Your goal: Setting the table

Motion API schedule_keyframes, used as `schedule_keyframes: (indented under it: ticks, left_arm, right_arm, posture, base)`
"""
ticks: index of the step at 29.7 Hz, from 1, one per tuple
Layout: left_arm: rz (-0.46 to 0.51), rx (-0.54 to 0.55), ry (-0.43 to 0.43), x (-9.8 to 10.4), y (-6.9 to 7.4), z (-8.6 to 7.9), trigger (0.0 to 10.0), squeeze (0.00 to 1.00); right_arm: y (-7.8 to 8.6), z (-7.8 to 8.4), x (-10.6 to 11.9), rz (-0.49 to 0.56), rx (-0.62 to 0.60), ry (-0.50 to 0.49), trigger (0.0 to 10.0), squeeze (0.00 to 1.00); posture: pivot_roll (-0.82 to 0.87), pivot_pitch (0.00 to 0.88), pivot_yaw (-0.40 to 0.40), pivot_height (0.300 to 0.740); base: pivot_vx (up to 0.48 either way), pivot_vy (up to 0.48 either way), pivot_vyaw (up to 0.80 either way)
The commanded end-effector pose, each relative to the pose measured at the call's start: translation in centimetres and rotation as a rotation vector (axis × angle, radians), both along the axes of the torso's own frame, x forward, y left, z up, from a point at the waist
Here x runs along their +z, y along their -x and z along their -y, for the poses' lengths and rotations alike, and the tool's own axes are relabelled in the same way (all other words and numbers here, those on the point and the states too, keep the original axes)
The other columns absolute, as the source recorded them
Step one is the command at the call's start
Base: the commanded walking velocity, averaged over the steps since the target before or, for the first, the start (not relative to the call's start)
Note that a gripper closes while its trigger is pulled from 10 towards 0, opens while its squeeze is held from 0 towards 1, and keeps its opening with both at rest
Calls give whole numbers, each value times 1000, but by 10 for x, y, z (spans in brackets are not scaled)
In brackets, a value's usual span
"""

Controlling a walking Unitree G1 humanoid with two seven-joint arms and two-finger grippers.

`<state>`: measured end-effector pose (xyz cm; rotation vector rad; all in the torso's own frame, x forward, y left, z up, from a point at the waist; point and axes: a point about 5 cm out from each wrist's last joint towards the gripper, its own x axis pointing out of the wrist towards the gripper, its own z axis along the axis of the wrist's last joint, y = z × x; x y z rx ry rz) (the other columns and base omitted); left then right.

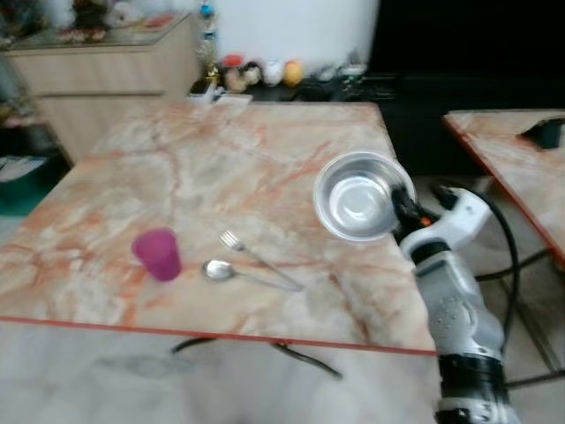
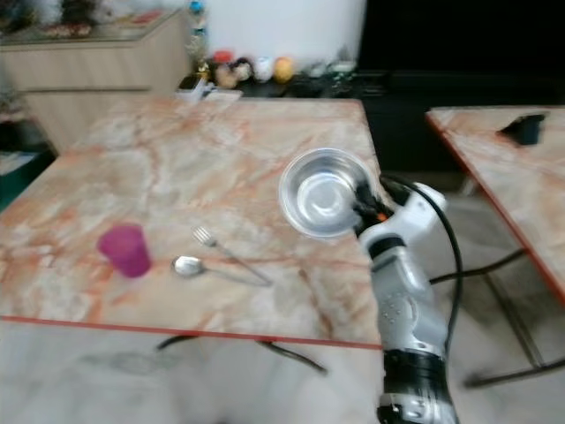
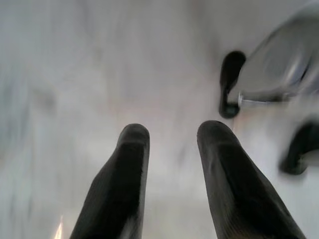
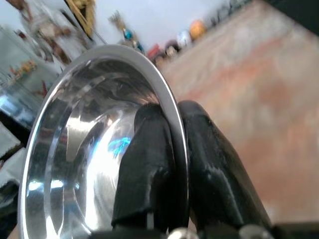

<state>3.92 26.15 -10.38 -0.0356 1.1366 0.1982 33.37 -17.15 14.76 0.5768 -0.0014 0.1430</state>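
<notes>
The right gripper (image 4: 172,149) is clamped on the rim of a shiny round stainless-steel bowl (image 1: 357,196), one black finger inside the rim and one outside, as the right wrist view shows. In the left eye view the bowl sits at centre right of the frame, over the right edge of a large square marble-patterned table (image 1: 177,168) with orange veins and a red border. The bowl is tilted so that its open side faces the camera. The silver right arm (image 1: 455,300) rises from the lower right corner of the frame to it.

On the table, in the lower left part of the frame, stands a small translucent pink plastic cup (image 1: 158,253), upright. Just to its right lie a metal spoon (image 1: 221,270) and a metal fork (image 1: 256,256), near each other, their handles angled toward the right.

The left gripper (image 3: 172,164) hangs over a pale blurred floor (image 3: 75,74), its two black fingers apart with nothing between them.

At the right edge of the frame is a second marble-patterned table (image 1: 516,163). A long light wooden sideboard (image 1: 97,71) stands at the upper left.
</notes>
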Motion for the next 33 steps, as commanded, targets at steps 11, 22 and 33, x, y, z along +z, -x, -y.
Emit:
schedule_keyframes:
  ticks: [11,22,33]
  left_arm:
    - [51,-14,-31,6,-17,-11,10000,0]
    - [58,-9,-28,6,-17,-11,10000,0]
    - [56,-28,-24,6,-17,-10,10000,0]
  right_arm:
    - [-3,-1,10,34,1,5,10000,0]
    - [-3,-1,13,52,2,14,10000,0]
    - [-3,-3,13,59,6,17,10000,0]
  posture:
    - [-46,0,57,740]
    - [-54,0,60,740]
    - [-64,0,58,740]
  base:
    - [-227,0,0]
    - [0,0,0]
    - [0,0,0]
